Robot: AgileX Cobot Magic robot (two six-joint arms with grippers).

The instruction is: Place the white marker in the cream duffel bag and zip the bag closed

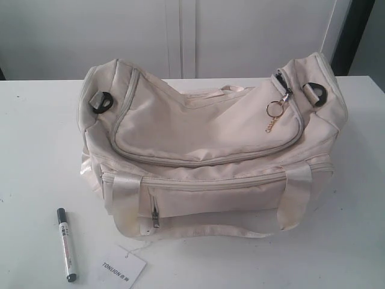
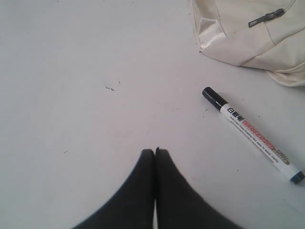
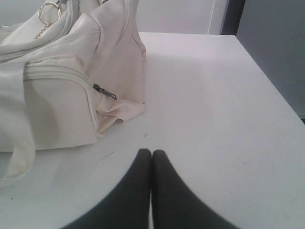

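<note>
White table is bearing the cream duffel bag, top zip seemingly closed, while the white marker is lying near-left beside it and the left gripper and right gripper are hovering pinched together, empty, so picking, bagging and zipping are all waiting.

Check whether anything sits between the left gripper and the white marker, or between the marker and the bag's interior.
Gripper to marker: nothing visible. The left gripper, jaws shut, faces the white marker across bare table. Marker to bag: the curved top zip of the cream duffel bag looks closed, so it blocks the way in.
</note>
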